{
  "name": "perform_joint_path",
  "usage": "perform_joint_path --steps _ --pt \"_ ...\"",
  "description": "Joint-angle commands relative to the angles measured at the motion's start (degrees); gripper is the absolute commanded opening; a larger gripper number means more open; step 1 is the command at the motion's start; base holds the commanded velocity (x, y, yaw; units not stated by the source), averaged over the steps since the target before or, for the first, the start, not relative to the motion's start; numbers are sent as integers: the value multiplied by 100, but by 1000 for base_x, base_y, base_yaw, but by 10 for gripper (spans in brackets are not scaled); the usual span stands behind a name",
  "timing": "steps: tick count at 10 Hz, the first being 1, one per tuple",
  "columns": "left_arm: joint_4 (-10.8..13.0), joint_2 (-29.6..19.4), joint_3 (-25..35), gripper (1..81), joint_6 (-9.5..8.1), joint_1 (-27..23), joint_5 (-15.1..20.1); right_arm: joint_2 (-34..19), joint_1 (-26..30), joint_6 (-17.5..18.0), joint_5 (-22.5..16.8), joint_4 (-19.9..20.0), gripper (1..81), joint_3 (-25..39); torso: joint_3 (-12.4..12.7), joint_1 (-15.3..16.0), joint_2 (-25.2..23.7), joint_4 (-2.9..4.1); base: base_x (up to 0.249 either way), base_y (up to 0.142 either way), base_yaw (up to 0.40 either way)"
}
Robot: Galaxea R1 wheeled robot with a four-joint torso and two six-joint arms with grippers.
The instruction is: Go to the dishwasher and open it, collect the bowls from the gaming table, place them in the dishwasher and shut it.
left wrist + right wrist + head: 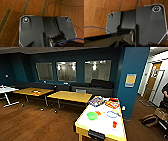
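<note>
- From my seat, both wrist cameras look down past the robot's own dark plates onto the brown wooden floor (11,15); thin dark cables cross it in the left wrist view. I cannot tell how far either claw is open or whether it has hold of anything.
- Nearest in the head view is the gaming table (105,124): white top, yellow sides, a black slot in the end facing me, low and right of centre.
- On its top, the green bowl (92,115) sits toward the left edge, with a small orange piece (98,113) just beside it.
- A flat blue ring (111,114) lies right of those, and a small red cup (114,124) stands nearer the table's right edge.
- At the far end of the table lie a dark patterned tray (96,101) and a red and orange tray (112,104), side by side.
- A teal pillar (131,77) rises close behind the table's far right corner, carrying a yellow notice.
- Right of the pillar, bags (150,120) lie on the floor and a person (165,93) stands at the picture's edge, near a wooden door.
- Left of the gaming table, two yellow-topped tables (70,96) stand across open floor, with a white table (6,90) at the far left.
- Farthest off, a dark sofa (100,87) runs along the blue wall under three windows (66,71).
</note>
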Motion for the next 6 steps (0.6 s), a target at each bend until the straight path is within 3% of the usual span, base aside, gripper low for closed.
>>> perform_joint_path --steps 1,6 --pt "29 -33 25 811 20 -308 268 -60 296 -12 -249 -63 811 54 0 0 0 0 0 126 0" --pt "29 -33 25 811 20 -316 268 -60 287 -12 -249 -63 811 54 2 -5 -5 0 85 124 0"
